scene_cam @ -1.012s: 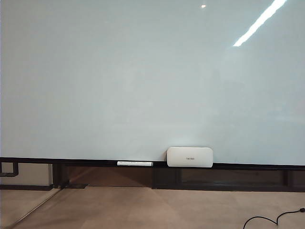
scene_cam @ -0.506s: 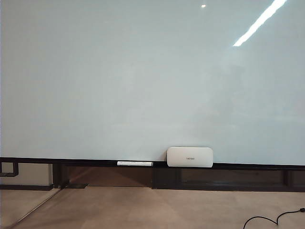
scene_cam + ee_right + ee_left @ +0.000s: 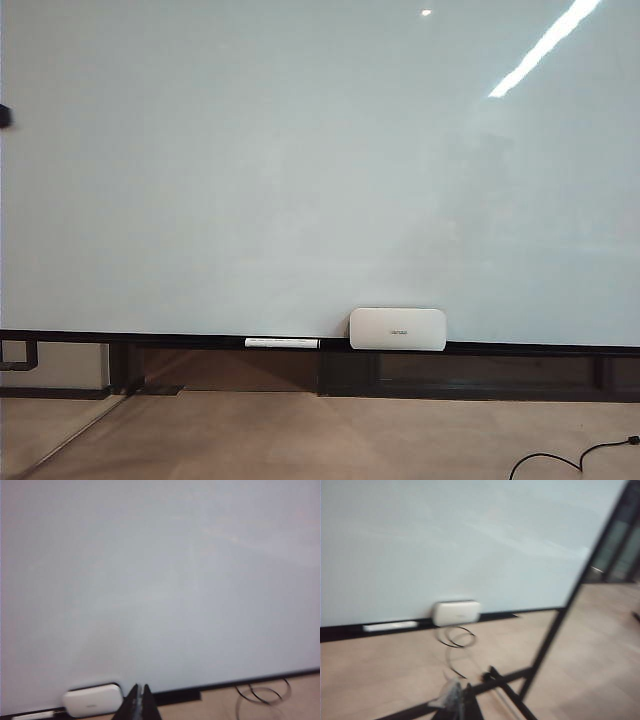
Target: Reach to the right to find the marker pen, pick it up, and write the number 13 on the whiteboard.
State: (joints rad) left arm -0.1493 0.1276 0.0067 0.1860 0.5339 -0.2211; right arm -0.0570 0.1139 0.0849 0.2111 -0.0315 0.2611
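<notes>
The whiteboard (image 3: pixel 300 170) fills most of the exterior view, its face bare of marks, with a black rail (image 3: pixel 180 338) along its lower edge. The marker pen lies on the rail. My left gripper (image 3: pixel 460 700) hangs low over the floor in front of the board's stand. It is blurred, its fingers close together, with a pale patch on one. My right gripper (image 3: pixel 139 692) is shut with nothing in it and points at the rail beside the white box (image 3: pixel 92 700). In the exterior view only a small dark shape (image 3: pixel 3 115) shows at the left edge.
A rounded white box (image 3: pixel 397 329) and a long thin white marker pen lie on the rail. The stand's black bars (image 3: pixel 555 630) cross the left wrist view. A coiled cable (image 3: pixel 455 637) lies on the floor, and a black cable (image 3: pixel 570 460) runs at the lower right.
A small dark shape has come in at the left edge of the exterior view. The board, the box and the pen have not moved.
</notes>
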